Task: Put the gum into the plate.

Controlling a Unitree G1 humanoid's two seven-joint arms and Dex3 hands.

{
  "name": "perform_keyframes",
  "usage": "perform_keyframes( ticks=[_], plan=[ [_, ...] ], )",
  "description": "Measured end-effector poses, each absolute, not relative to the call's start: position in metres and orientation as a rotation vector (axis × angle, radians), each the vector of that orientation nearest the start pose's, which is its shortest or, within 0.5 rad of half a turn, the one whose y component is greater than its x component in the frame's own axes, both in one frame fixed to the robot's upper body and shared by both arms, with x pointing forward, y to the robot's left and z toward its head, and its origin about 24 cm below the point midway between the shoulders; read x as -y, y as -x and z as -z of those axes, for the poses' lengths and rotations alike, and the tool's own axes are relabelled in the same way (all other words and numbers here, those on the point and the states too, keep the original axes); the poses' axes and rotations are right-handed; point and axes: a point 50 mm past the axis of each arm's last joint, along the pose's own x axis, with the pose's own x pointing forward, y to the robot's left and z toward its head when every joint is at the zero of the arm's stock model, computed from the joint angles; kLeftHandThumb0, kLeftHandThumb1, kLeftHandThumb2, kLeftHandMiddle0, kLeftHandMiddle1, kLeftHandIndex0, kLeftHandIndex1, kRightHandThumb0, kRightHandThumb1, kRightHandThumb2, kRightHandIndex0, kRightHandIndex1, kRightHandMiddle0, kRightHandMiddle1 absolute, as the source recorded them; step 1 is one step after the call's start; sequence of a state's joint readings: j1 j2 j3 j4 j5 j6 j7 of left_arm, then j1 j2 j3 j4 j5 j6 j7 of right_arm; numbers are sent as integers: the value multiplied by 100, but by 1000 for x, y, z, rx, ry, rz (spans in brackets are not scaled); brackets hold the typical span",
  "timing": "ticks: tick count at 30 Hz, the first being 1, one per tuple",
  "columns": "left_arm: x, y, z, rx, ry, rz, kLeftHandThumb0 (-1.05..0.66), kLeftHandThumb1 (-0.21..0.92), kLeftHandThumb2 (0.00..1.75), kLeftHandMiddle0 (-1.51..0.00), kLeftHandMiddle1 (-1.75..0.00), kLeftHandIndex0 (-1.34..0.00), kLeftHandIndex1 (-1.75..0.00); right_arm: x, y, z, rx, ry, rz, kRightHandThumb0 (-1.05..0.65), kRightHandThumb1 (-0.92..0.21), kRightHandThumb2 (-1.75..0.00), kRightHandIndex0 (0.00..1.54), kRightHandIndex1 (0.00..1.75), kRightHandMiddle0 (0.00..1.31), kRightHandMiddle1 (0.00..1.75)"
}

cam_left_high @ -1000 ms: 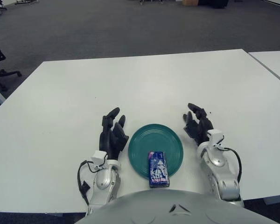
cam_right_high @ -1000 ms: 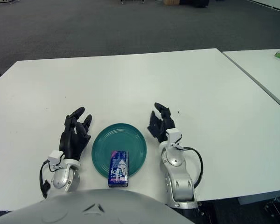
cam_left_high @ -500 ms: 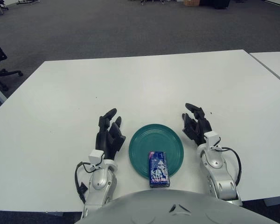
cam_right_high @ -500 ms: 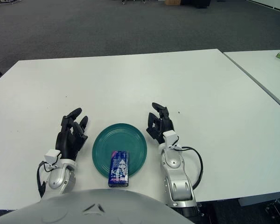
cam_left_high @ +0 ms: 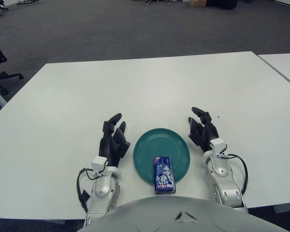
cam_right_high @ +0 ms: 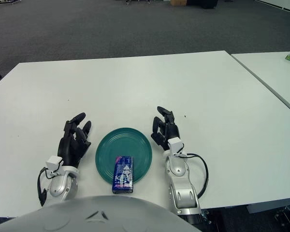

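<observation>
Left to right, taking the green plate [cam_left_high: 161, 145] as landmark. The left robot hand [cam_left_high: 113, 140] hovers above the white tabletop [cam_left_high: 150, 87] just left of the plate, fingers loosely spread, holding nothing. The gum [cam_left_high: 164, 174], a blue pack, lies on the plate's near portion, its near end overhanging the rim; its long axis runs from the robot toward the plate's centre. The right robot hand [cam_left_high: 202, 130] rests just right of the plate, fingers relaxed and empty. Both hands flanking the plate suggests placement is judged complete.
</observation>
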State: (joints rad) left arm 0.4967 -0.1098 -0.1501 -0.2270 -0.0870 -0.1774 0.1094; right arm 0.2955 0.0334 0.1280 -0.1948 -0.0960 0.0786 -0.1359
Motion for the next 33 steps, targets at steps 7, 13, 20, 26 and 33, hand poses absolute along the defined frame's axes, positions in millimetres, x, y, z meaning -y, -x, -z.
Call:
perform_keyframes(
  ticks=[7,13,20,26,33],
  plan=[
    [-136,-155,-12,-75,239,-168,-91,92,93,-55,-12,-20,-102,138,-194,-16,-146,54,100,-72,-92,-90,38,2,0,72],
    [-137,-154,-11,-66,239,-167,-92,92,91,-54,-11,-21,-102,140,-194,-16,-133,55,108,-72,-92,-91,40,3,0,74],
    [-136,-155,-11,-58,241,-165,-92,92,92,-53,-11,-19,-102,143,-194,-15,-127,54,114,-71,-92,-89,43,4,0,74],
    [-134,-155,-10,-57,243,-160,-91,92,92,-53,-11,-19,-101,147,-195,-14,-123,50,105,-70,-92,-89,44,4,0,72],
    [-131,-156,-8,-56,254,-142,-92,92,90,-57,-12,-25,-105,152,-196,-13,-115,52,97,-68,-92,-88,43,2,0,69]
  ],
)
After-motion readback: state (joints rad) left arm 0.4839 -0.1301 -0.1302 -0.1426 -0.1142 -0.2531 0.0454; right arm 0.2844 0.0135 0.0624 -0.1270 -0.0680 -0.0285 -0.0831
